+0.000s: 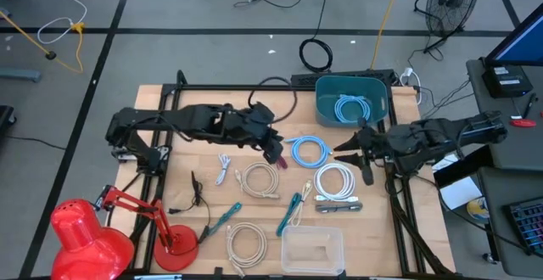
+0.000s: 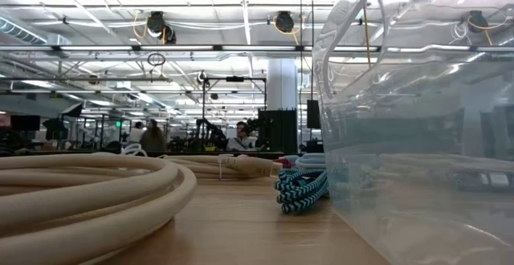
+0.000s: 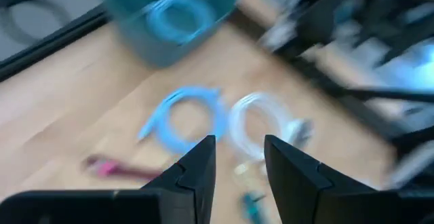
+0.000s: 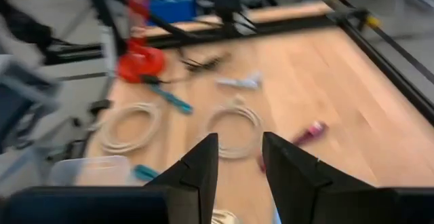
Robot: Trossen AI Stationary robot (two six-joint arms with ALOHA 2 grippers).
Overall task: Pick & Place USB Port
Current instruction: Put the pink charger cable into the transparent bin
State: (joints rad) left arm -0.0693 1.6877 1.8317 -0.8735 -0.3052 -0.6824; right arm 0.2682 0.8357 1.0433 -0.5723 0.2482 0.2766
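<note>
Cables lie coiled on the table (image 1: pixel 195 98): a blue cable (image 1: pixel 309 152) just in front of the teal bin (image 1: pixel 329 109). Left gripper (image 1: pixel 274 154) hovers beside that cable, right gripper (image 1: pixel 352 151) by the bin; both slightly parted, holding nothing.

My left wrist view is smeared: the teal bin (image 3: pixel 169 17) at 12 o'clock is cut off, and the pink thing (image 3: pixel 115 168) at 9 o'clock may be a connector.

An open industrial lab — exposed ceiling pipes (image 2: pixel 201 48), distant workstations with seated people (image 2: pixel 237 139), and a floor fan (image 1: pixel 450 0) beside the wooden table (image 1: pixel 204 98).
</note>
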